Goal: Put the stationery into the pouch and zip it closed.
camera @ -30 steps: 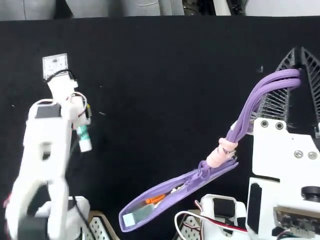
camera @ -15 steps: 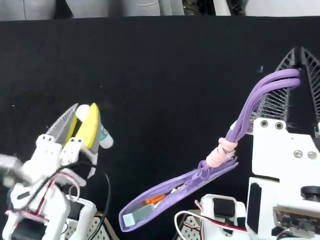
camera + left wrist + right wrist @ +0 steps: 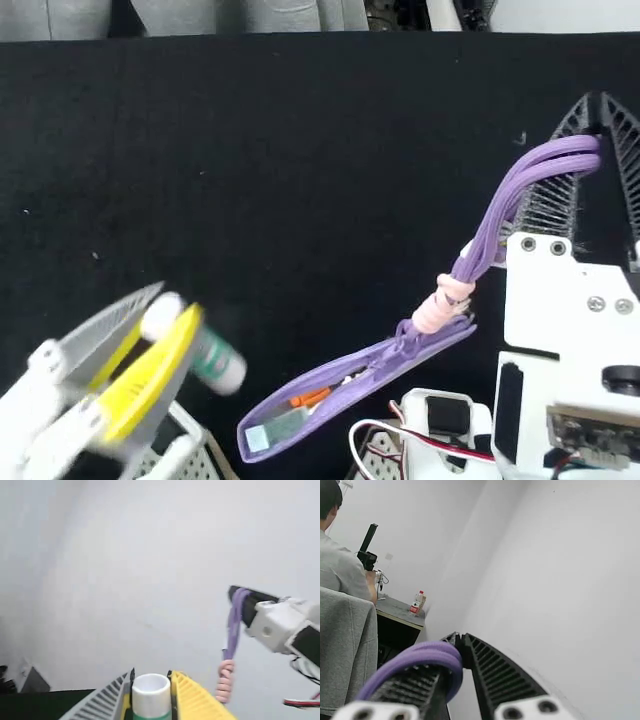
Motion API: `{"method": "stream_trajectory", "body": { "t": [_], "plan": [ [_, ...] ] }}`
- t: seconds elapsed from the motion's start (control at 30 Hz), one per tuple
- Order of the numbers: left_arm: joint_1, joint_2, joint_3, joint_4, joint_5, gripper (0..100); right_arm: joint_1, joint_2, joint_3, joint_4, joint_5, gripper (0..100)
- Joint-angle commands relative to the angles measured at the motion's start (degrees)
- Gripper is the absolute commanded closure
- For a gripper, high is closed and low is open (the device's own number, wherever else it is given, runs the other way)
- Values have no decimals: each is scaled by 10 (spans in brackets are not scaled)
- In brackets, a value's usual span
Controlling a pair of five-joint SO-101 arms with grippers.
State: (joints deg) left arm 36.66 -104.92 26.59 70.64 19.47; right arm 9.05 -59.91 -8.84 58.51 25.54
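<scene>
Two arms raised: left pincer (image 3: 172,305) grasps glue stick (image 3: 218,362), right pincer (image 3: 600,108) grasps pouch strap (image 3: 495,225).

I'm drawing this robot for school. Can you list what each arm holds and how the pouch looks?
Left gripper: jaws shut on a white and green tube
Right gripper: jaws shut on the purple strap
Pouch: purple, unzipped, slanting down from the strap
Inside pouch: an orange item
Table: black

A black table (image 3: 320,150) fills the scene; an open purple pouch (image 3: 330,395) slants at its near edge, right of centre.
</scene>
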Motion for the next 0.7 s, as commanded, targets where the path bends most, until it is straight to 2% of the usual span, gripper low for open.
{"method": "stream_trajectory", "body": {
  "t": [0.0,0.13,0.27,0.53,0.67],
  "plan": [
    [68,3,-87,82,3,971,4,13,-14,-8,1,987],
    [75,3,-85,113,-32,971,5,13,-14,-8,1,987],
    [86,3,-54,92,-33,971,4,12,-14,-7,1,987],
    [284,3,109,-40,-38,971,7,10,-14,-7,1,987],
    [310,3,159,-88,-99,972,7,9,-14,-7,1,987]
  ]
}}
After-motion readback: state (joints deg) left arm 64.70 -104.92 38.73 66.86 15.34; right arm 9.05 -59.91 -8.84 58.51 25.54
